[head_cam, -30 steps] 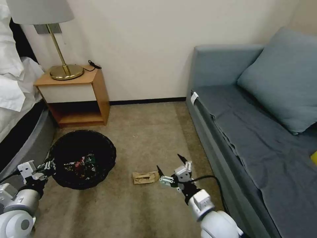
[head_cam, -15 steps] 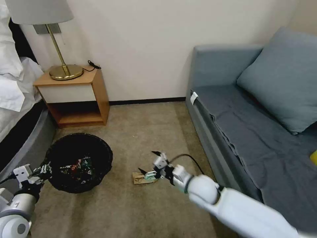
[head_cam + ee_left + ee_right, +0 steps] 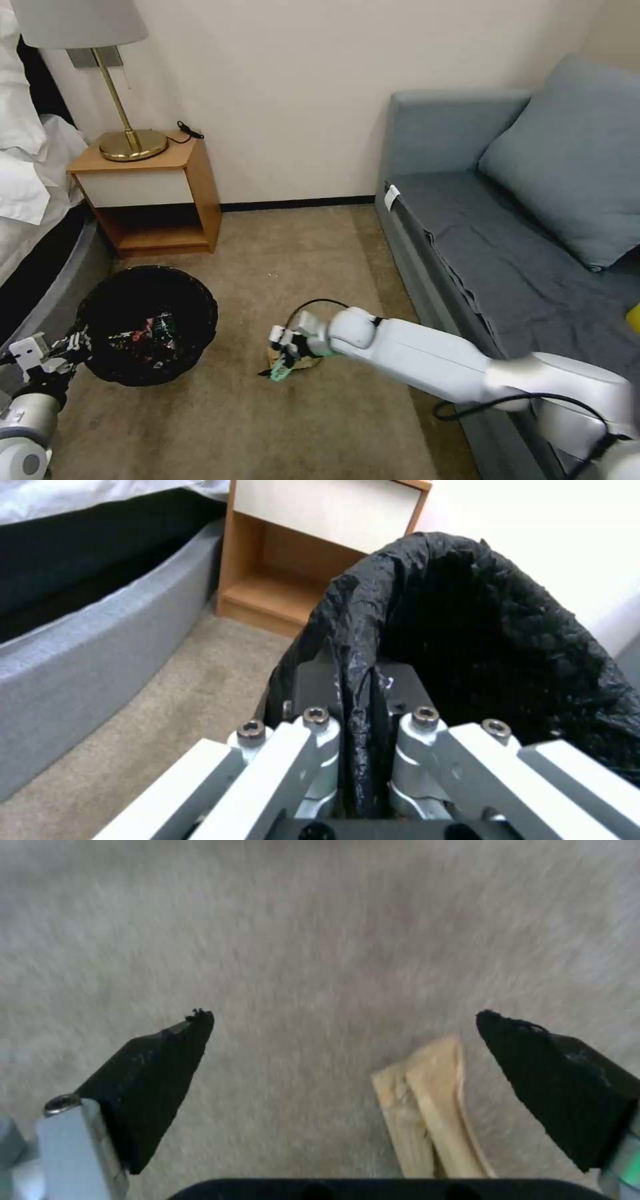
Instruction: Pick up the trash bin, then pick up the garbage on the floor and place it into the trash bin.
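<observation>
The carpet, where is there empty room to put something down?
Bare carpet lies between the nightstand and the sofa, and again nearest the camera. It is crowded where the left gripper holds the trash bin and the open right gripper straddles the crumpled tan paper.

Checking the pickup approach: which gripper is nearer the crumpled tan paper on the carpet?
Right. The right gripper, open, hangs directly over the crumpled tan paper; the left gripper is off aside, clamping the black-lined trash bin rim.
</observation>
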Motion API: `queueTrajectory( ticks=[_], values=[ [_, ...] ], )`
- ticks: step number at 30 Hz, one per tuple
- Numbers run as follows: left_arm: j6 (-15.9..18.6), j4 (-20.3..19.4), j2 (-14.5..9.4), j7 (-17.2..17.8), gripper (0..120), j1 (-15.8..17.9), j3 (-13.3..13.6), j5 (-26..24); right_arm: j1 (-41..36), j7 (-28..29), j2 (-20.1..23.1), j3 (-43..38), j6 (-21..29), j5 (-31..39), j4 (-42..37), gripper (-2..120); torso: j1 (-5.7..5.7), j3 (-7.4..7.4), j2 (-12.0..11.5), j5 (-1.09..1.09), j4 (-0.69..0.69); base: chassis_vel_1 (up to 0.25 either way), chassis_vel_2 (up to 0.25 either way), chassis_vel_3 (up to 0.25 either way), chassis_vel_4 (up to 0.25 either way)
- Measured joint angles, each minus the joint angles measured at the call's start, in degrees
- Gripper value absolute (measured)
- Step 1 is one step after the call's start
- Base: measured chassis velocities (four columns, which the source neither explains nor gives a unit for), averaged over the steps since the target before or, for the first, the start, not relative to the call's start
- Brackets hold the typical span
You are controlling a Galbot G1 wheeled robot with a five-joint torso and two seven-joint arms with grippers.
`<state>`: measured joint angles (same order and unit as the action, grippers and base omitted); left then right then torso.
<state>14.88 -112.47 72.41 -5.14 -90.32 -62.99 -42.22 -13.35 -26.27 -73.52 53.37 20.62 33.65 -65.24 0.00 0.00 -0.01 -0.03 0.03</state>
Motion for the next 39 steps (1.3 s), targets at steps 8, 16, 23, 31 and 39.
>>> queueTrajectory(
  ticks=[8, 16, 23, 31, 39],
  values=[
    [-0.14, 0.87, -1.19, -0.3, 5, 0.39, -0.29, -0.81, 0.42, -3.78, -5.16, 1.73, -3.53, -3.09, 17.12, 100, 0.0, 0.0, 0.0, 0.01, -0.03, 0.0, 0.0, 0.0, 0.0],
    [-0.32, 1.63, -2.04, -0.51, 5, 0.37, -0.57, -1.25, -0.78, -3.9, -7.02, 1.31, -5.04, -5.16, 22.78, 100, 0.0, 0.0, 0.0, 0.02, -0.03, 0.0, 0.0, 0.0, 0.0],
    [-0.43, 1.92, -2.59, -0.58, 5, 0.37, -0.95, -1.65, -2.25, -2.53, -8.81, 0.43, -5.8, -6.8, 26.78, 100, 0.0, 0.0, 0.0, 0.02, -0.02, 0.0, 0.0, 0.0, 0.0],
    [-0.77, 2.16, -2.53, -0.8, 5, 0.2, -1.0, -1.7, -3.36, -0.57, -8.86, -0.25, -5.25, -6.99, 26.67, 76, 0.0, -0.01, 0.01, 0.03, -0.03, 0.0, 0.0, 0.0, 0.0],
    [-0.89, 1.33, -2.2, -0.9, 5, -0.47, -0.88, -1.57, -4.18, 1.06, -8.45, -1.17, -5.02, -6.77, 25.81, 47, 0.0, -0.01, 0.01, 0.03, -0.02, 0.0, 0.0, 0.0, 0.0]
  ],
)
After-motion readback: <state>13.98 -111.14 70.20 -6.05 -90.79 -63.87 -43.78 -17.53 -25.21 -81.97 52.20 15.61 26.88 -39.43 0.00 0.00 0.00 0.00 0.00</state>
